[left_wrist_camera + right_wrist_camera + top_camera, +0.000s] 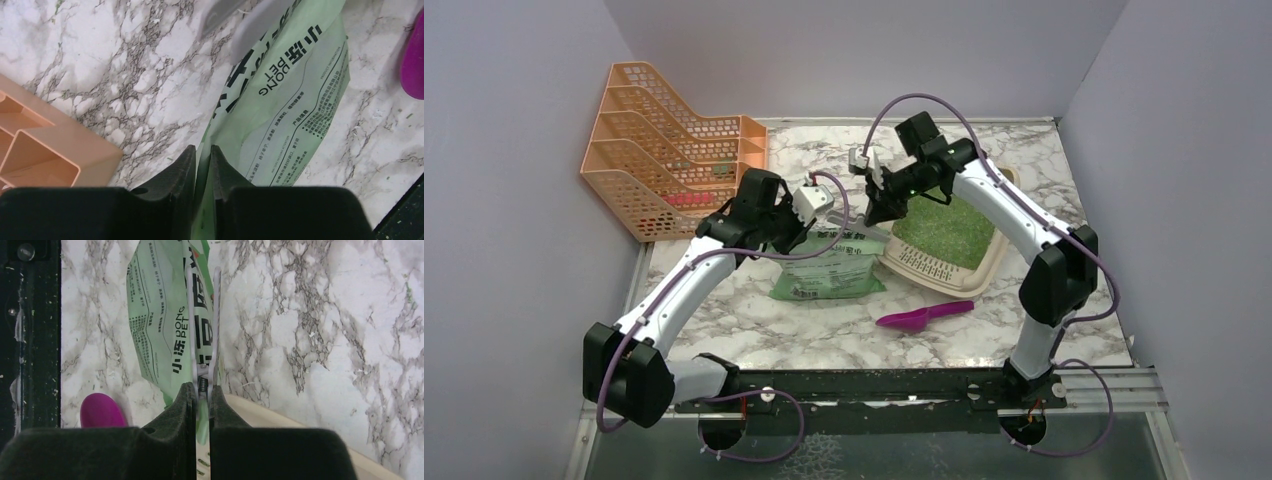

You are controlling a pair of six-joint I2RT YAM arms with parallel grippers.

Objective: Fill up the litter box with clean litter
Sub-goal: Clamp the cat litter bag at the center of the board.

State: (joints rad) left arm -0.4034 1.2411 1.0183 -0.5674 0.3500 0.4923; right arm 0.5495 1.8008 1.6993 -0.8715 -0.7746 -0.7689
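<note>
The green litter bag (829, 270) lies on the marble table, left of the beige litter box (956, 286). Green litter (944, 228) covers the box floor. My left gripper (802, 232) is slightly open around the bag's upper left edge; the green film (290, 90) runs between its jaws (202, 150). My right gripper (876, 212) is shut on a white spring clip (216, 315) on the bag's top edge (160, 315), its jaws (201, 387) pressing the clip's handles. The box rim (270, 415) shows just right of them.
A magenta scoop (924, 316) lies on the table in front of the box; it also shows in the left wrist view (412, 60) and the right wrist view (101, 411). An orange mesh file rack (664, 150) stands at the back left, its corner (45, 150) close to my left gripper.
</note>
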